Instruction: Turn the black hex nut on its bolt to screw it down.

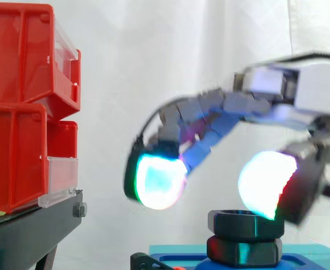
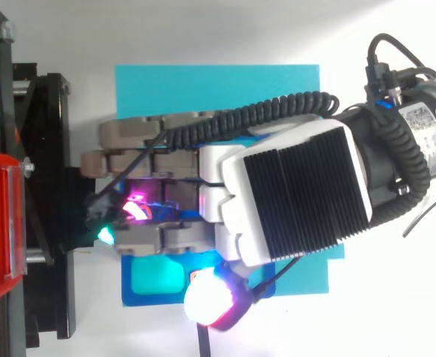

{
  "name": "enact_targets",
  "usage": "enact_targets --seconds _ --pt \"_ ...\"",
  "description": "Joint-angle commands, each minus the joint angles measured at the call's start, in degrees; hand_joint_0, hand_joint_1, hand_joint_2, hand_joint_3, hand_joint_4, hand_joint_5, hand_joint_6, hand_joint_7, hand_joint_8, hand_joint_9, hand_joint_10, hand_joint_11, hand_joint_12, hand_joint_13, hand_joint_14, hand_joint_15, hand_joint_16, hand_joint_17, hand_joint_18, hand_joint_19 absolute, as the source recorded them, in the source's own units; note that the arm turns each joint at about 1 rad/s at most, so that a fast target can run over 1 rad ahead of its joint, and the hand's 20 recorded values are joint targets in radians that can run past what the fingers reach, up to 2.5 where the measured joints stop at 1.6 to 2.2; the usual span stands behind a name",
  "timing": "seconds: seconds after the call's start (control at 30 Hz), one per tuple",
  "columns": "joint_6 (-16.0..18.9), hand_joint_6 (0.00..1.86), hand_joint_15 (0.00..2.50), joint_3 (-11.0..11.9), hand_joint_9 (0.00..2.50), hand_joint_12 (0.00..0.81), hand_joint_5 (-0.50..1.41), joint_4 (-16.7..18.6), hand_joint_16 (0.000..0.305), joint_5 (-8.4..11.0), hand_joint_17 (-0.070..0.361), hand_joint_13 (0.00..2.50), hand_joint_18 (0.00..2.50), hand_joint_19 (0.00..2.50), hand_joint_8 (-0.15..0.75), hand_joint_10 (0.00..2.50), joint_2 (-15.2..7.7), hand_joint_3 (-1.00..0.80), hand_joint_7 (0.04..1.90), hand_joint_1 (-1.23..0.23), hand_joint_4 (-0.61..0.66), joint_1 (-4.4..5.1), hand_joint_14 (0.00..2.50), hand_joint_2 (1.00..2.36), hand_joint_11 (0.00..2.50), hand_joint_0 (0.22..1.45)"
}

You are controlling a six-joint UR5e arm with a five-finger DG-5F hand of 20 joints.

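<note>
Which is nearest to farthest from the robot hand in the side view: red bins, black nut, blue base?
1. The black nut: directly under the robot hand, close below it.
2. The blue base: lower still, at the bottom edge.
3. The red bins: far left, on the black stand.

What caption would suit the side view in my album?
Open robot hand, fingertip pads glowing, poised just above a black hex nut on a blue base, red bins stacked alongside.

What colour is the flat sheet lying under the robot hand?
Turquoise; the sheet shows best in the top view.
</note>
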Motion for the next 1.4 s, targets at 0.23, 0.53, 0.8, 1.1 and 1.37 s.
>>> enact_targets --seconds 0.23,0.53,0.8,1.1,1.37 --pt "0.63 0.50 0.08 5.79 0.81 0.372 -0.14 1.25 0.054 2.60 0.121 0.59 0.47 0.26 0.278 0.01 0.00 -0.50 1.01 -0.27 0.33 0.86 0.00 1.00 0.22 0.42" --pt "3.36 0.50 0.07 7.11 0.82 0.367 -0.14 -8.59 0.052 1.19 0.117 0.58 0.47 0.26 0.279 0.01 3.16 -0.50 1.02 -0.29 0.34 0.51 0.00 1.00 0.23 0.43" --pt "1.33 0.50 0.08 7.11 0.82 0.359 -0.13 -22.39 0.051 1.28 0.114 0.58 0.46 0.25 0.271 0.01 8.52 -0.50 1.02 -0.34 0.32 0.95 0.00 1.00 0.23 0.44" --pt "3.09 0.50 0.07 6.23 0.82 0.347 -0.13 -26.26 0.049 1.11 0.110 0.57 0.45 0.26 0.266 0.01 10.10 -0.50 1.00 -0.40 0.32 0.60 0.00 1.00 0.21 0.46" --pt "6.87 0.50 0.00 -4.76 0.70 0.326 -0.16 -20.45 0.046 2.78 0.103 0.38 0.32 0.26 0.229 0.00 15.73 -0.50 0.89 -0.47 0.27 0.78 0.00 1.00 0.07 0.50"
